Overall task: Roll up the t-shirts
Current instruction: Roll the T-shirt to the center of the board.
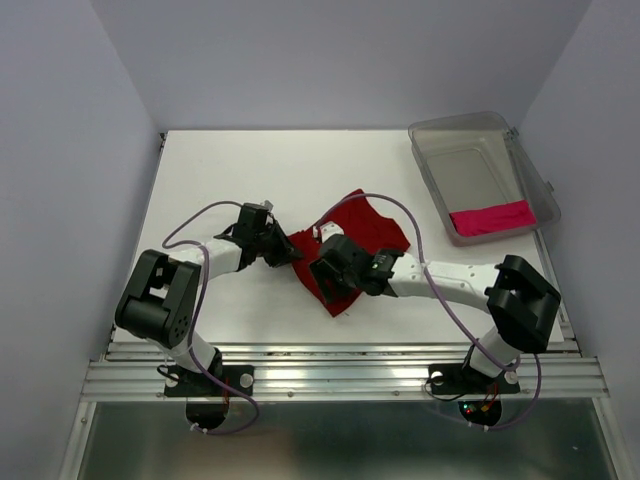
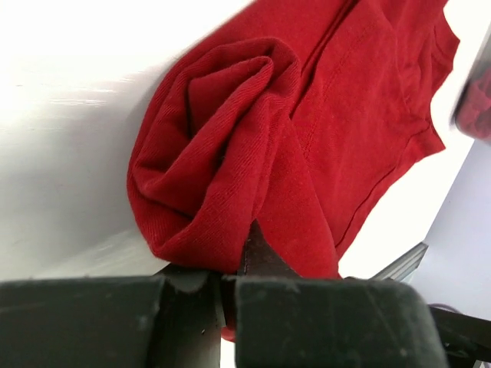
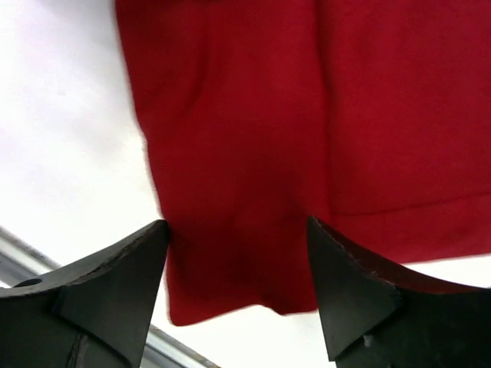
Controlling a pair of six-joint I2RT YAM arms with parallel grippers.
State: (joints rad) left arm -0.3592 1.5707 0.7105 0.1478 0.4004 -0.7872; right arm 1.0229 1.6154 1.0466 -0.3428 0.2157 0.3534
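Crimson t-shirt, soft, light and limp, lies partly rolled at the middle of the worktop, its coiled end pinched in the closed left hand while the spread right hand hovers over the flat edge, likely the best hold for rolling evenly.

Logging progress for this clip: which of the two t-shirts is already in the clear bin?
The magenta-pink t-shirt, a small roll inside the clear bin. The crimson t-shirt lies out on the table, only partly rolled.

white table, crimson t-shirt mid-table, clear bin far right
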